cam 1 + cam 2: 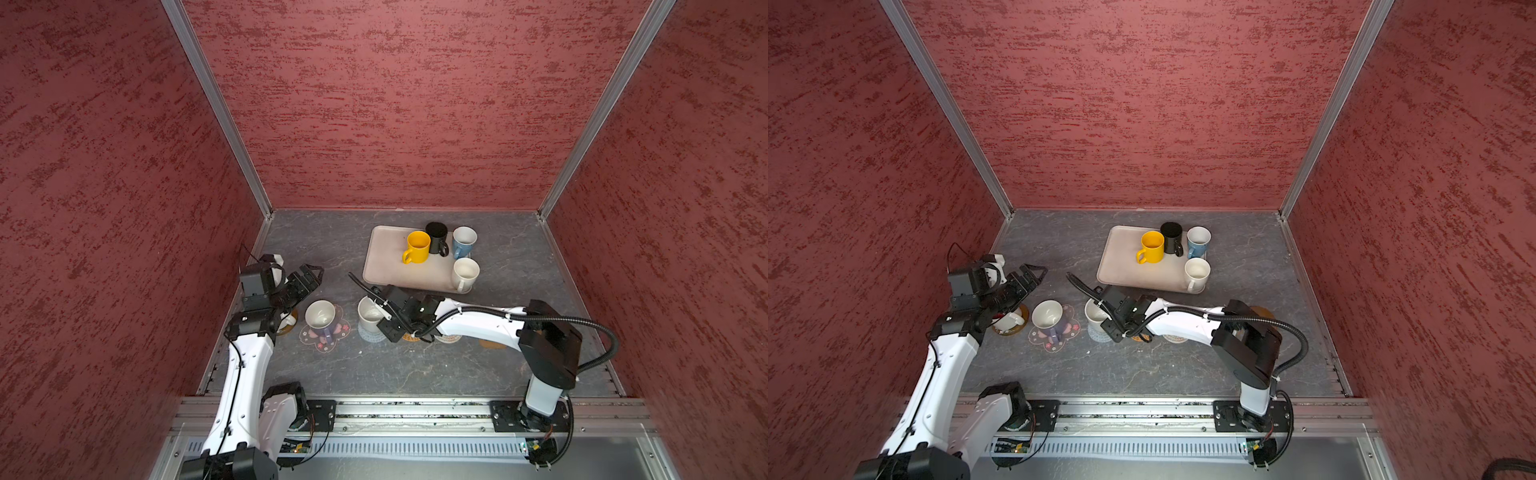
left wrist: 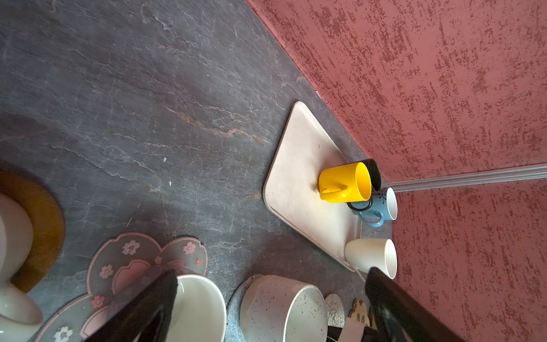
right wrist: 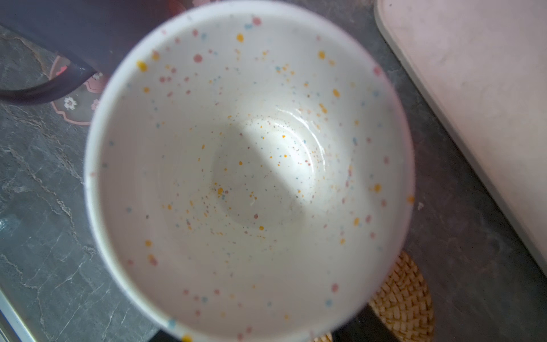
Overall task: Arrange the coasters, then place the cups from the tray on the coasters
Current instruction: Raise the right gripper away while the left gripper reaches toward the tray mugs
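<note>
four on your tray [image 1: 384, 270]: yellow cup [image 1: 417, 248], black cup [image 1: 436, 237], light blue cup [image 1: 463, 243], cream cup [image 1: 464, 274]. your right gripper [image 1: 380, 308] sits at the white cup [image 1: 368, 318] on the grey-blue coaster [image 1: 371, 337]; left gripper [image 1: 309, 276] hovers near the wide cup [image 1: 320, 316] on the flower coaster [image 1: 337, 332].

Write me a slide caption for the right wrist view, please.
Looking down into the speckled cup, with the woven coaster and the tray edge beside it.

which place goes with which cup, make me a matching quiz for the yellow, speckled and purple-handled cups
Cups:
1. yellow cup
2. speckled cup
3. purple-handled cup

Places:
A. on the flower coaster
B. on the tray
C. on the grey coaster

Pairs: 1-B, 2-C, 3-A
</note>
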Controlling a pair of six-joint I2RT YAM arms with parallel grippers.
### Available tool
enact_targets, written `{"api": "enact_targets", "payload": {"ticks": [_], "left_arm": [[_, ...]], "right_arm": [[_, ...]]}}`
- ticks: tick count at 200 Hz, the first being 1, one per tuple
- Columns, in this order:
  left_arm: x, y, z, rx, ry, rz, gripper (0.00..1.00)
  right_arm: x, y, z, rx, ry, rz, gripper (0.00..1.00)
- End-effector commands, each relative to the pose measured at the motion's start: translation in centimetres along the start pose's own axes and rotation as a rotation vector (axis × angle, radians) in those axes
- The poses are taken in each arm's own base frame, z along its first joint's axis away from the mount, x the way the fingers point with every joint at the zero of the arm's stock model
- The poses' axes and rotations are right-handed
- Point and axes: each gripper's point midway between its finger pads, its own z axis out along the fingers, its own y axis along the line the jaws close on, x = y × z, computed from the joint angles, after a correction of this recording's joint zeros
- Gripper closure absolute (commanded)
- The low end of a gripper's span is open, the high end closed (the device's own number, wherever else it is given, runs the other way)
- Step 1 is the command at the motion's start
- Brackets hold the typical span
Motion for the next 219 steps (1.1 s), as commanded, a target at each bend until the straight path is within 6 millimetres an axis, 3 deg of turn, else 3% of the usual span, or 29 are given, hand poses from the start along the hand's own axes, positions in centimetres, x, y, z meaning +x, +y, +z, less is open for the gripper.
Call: {"api": "enact_targets", "payload": {"ticks": [1,68,114,163,219], "left_arm": [[-0.5,-1.6,-0.7,0.045,-0.003,0.038,0.0],[0.6,-5.5,0.1,0.053,0.023,0.158,0.01],[2.2,-8.8,2.1,0.047,0.1,0.27,0.01],[4.6,-12.8,5.5,0.022,0.19,0.435,0.0],[8.0,-17.5,9.5,0.046,0.281,0.573,0.02]], "right_arm": [[-1.8,-0.4,-1.9,0.036,-0.085,-0.021,0.41],[-2.3,-2.9,-5.4,0.154,-0.163,-0.02,0.3],[-1.8,-5.1,-8.6,0.174,-0.247,0.055,0.23],[-0.5,-11.0,-12.1,0.214,-0.338,0.325,0.21],[3.1,-17.6,-15.7,0.199,-0.459,0.647,0.2]]}}
